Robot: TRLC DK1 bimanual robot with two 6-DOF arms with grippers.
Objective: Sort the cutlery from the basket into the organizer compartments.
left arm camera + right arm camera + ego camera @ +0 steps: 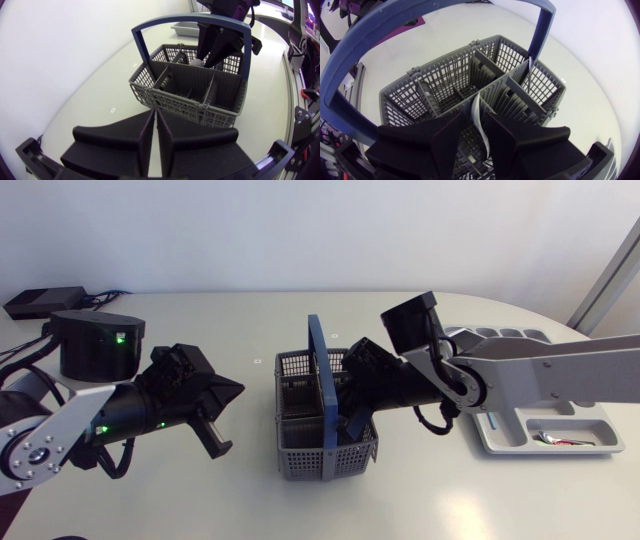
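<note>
The grey mesh basket [300, 450] with its blue hoop handle [322, 375] stands mid-table. My right gripper [352, 418] reaches down into its right half. In the right wrist view that gripper [477, 114] is partly open around the flat silver handle of a cutlery piece [481, 130] over a basket compartment. Another silver piece [529, 75] stands upright in the compartment by the hoop's foot. My left gripper [215, 418] hovers left of the basket, shut and empty; the basket [170, 92] lies just ahead of its fingers [145, 135]. The white organizer [500, 435] lies at the right.
A red-handled item [562, 443] lies in the organizer's near compartment. A black box [45, 302] sits at the far left corner. Bare table runs along the front edge and between my left gripper and the basket.
</note>
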